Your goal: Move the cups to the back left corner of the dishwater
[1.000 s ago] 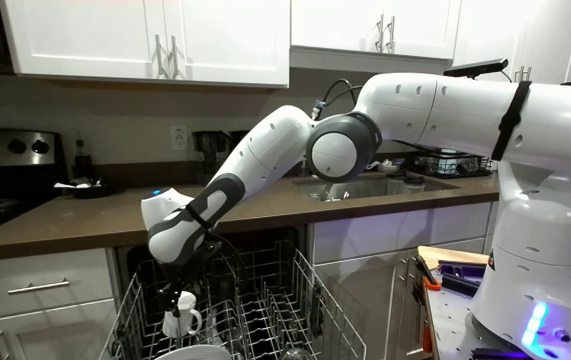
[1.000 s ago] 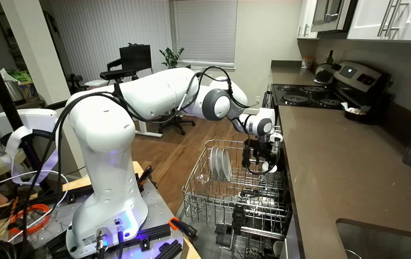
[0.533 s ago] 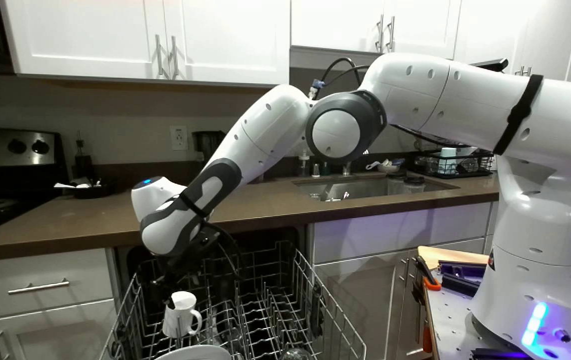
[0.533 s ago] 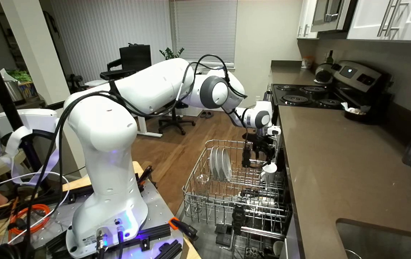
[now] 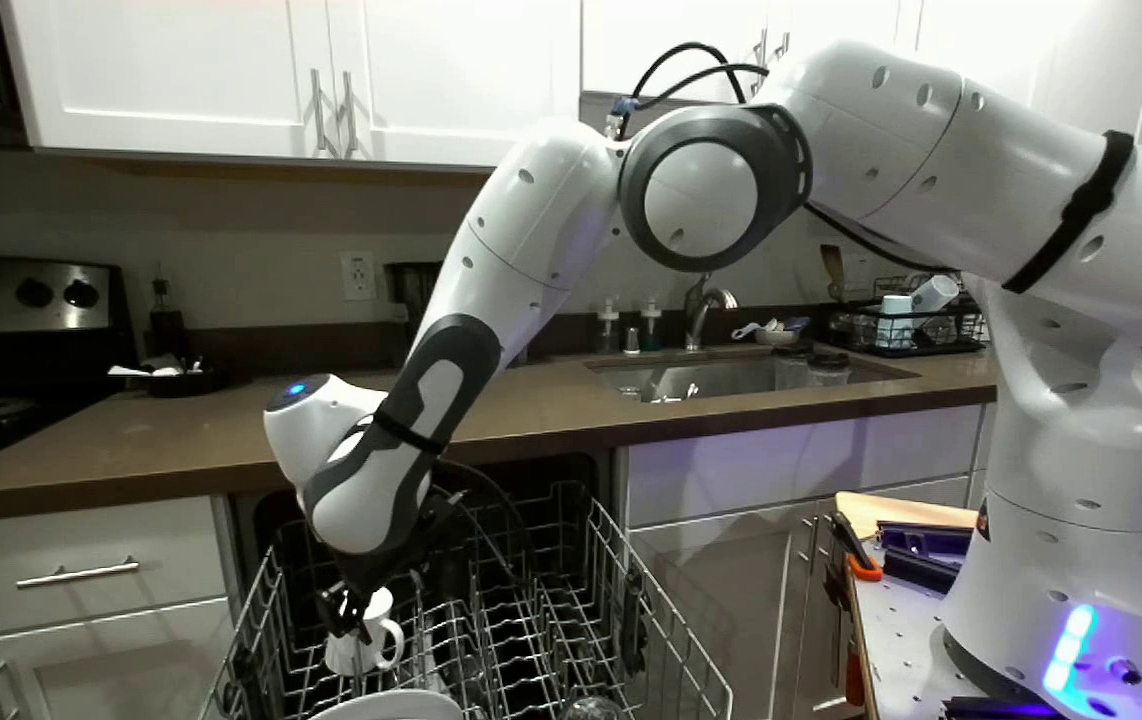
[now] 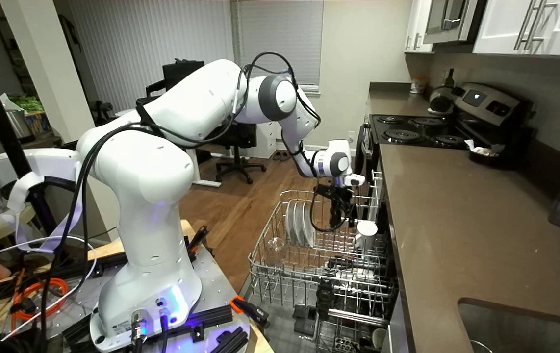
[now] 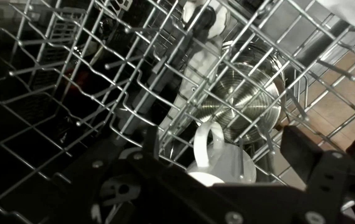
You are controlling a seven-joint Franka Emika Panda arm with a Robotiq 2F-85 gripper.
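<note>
My gripper (image 7: 221,135) has its fingers (image 7: 301,152) spread wide and holds nothing; in the wrist view they stand at the bottom, dark, the joints behind them lost in shadow. The mug (image 6: 367,231) sits in the wire rack (image 5: 661,597) of the dishwasher (image 5: 531,470), toward the edge away from the robot's base (image 5: 1061,560) and nearer the counter (image 6: 456,220) than the plates (image 6: 302,223) are. In an exterior view the fingertips (image 5: 339,610) cover part of its upper side, so I can't tell whether one touches it. I can see the loop handle (image 7: 200,149), but not whether the mouth faces up or down. At the bottom of an exterior view a plate (image 5: 393,706) and a glass (image 5: 591,708) are cropped, so I get only their upper parts. The dishwasher's cavity is too dark for me to read much in it. Below the rack's wires I find a shiny metal pan (image 7: 242,96), broken up by the crossing lines. At the upper right corner of the wrist view a pale thing (image 7: 348,11) is cut off; I can't name it.
</note>
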